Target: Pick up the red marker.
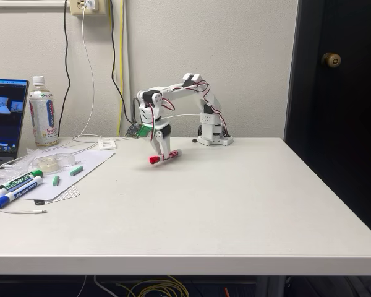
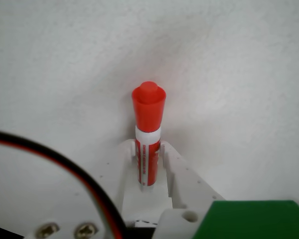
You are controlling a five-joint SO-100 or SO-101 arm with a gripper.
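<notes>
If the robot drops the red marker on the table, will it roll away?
Probably a little: the red marker looks round and smooth, and the table is flat. It seems stiff and light, so it likely won't bend or break. The gripper holds it near mid-barrel, so it shouldn't tip much.

The arm, near the centre of the fixed view, was white plastic with black servo blocks at its joints and thin red wires looped along its links. In the wrist view, the white gripper showed two silver screws at lower left, a black-and-red cable, and a green board at lower right.
</notes>
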